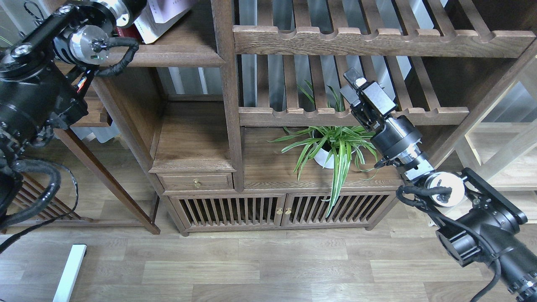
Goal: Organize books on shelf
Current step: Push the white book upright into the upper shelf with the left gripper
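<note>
Books [161, 16], apparently leaning, sit on the shelf [168, 55].

A potted spider plant [331, 147] in a white pot [323, 158] stands on the cabinet top [272, 167], just below and left of the right arm's tip. Slatted racks [377, 40] with scalloped rails run behind and above it. Lower left are a small drawer [196, 182], slatted doors [277, 209], and wood floor [251, 268].
</note>
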Controlling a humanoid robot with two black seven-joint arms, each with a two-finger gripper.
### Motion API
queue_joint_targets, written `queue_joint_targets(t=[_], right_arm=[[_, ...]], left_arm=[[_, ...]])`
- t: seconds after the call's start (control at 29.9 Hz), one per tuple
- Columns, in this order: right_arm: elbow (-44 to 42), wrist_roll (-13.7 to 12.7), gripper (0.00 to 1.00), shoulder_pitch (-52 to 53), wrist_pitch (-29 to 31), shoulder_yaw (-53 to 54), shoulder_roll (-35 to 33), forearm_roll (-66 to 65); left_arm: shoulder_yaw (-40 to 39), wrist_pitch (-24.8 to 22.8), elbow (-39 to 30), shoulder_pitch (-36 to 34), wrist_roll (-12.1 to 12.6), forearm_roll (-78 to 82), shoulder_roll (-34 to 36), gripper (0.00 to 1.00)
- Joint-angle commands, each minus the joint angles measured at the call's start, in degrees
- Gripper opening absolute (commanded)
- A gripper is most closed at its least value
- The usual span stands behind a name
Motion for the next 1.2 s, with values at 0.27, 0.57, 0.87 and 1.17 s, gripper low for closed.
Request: queue_joint_targets(t=[0.27,0.57,0.87,1.17], right_arm=[[0.0,0.0,0.90,-0.4,0.0,0.1,-1.1,0.0],[0.0,0.0,0.90,-0.4,0.0,0.1,-1.1,0.0],[0.0,0.0,0.90,-0.4,0.0,0.1,-1.1,0.0],[0.0,0.0,0.90,-0.4,0.0,0.1,-1.1,0.0]], left_arm=[[3.9,-0.4,-0.7,0.2,-1.9,-0.1,0.1,0.10],[4.8,-0.7,-0.9,0.8,-2.0,-0.1,1.1,0.15],[5.0,-0.3,-0.6,2.1,-4.2,-0.1,1.3,0.14],[5.1,-0.1,-0.3,3.6,-7.4,-0.1,1.2,0.14]])
